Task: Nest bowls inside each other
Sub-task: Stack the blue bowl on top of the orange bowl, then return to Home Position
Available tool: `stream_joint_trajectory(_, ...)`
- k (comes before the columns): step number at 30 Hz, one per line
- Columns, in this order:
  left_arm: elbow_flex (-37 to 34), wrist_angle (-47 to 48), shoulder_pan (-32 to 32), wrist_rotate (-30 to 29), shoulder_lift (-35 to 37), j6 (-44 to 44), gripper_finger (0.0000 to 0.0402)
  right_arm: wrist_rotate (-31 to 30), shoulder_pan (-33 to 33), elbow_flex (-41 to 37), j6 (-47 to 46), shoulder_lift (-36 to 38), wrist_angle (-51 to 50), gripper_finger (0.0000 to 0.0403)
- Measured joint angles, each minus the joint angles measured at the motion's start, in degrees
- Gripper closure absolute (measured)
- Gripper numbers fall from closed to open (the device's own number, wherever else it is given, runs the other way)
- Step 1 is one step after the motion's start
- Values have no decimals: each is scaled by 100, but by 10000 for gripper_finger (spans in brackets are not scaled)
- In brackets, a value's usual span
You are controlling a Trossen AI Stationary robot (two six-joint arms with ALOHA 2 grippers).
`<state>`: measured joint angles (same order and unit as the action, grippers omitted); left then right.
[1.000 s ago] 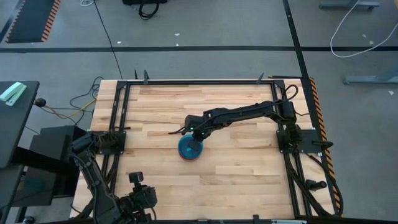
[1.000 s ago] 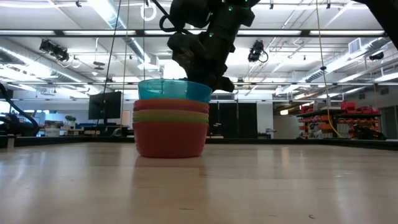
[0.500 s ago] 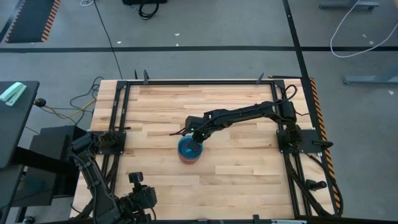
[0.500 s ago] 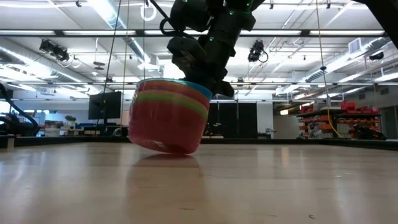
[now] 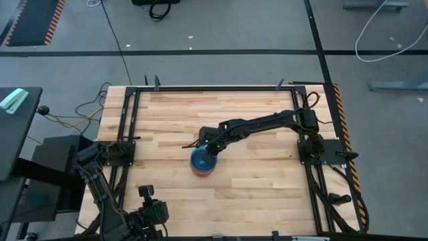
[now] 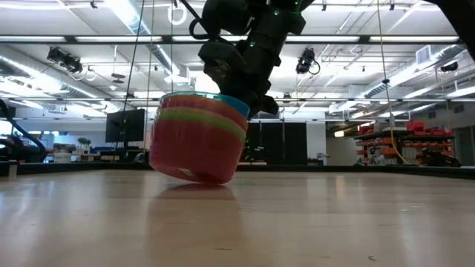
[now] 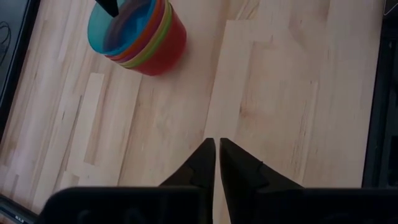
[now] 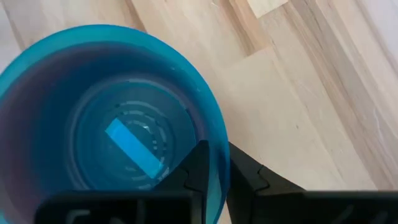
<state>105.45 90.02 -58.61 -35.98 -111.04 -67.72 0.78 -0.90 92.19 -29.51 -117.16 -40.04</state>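
One tilted bowl stack [image 6: 197, 144] low, blue bowl [image 5: 202, 159] and a reddish side overhead.

You get bright, even light from ceiling strip lamps [image 6: 133, 18]. The table [image 6: 312, 222] carries a soft sheen and faint shadows. In your right wrist view the tool [image 8: 213, 168] is blurred.

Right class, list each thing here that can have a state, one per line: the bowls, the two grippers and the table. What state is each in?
Stack of round plastic bowls: nested, tilted, one edge off the table.
Bright blue plastic bowl: innermost, rim pinched by the right gripper.
Red plastic bowl: outermost, at the bottom.
Right gripper: shut on the blue bowl's rim.
Left gripper: shut, holding nothing, away from the stack.
Wooden table: carrying the stack.
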Motion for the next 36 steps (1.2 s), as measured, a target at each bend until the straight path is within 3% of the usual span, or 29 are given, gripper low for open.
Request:
stream_joint_trajectory(11, 0, 0, 66, -1, 0, -11, 364, 15, -68, 15, 50, 138, 49, 355)
stream_joint_trajectory(21, 0, -2, 157, -124, 0, 317, 376, -83, -316, 521, 508, 212, -54, 355)
stream_joint_trajectory(28, 0, -1, 272, -544, 0, 964, 370, -831, -788, 1165, 1168, 372, -387, 355)
stream_joint_trajectory(36, 0, 0, 458, -1243, 176, 1346, 385, -1570, -1587, 1238, 1535, 1373, -64, 355)
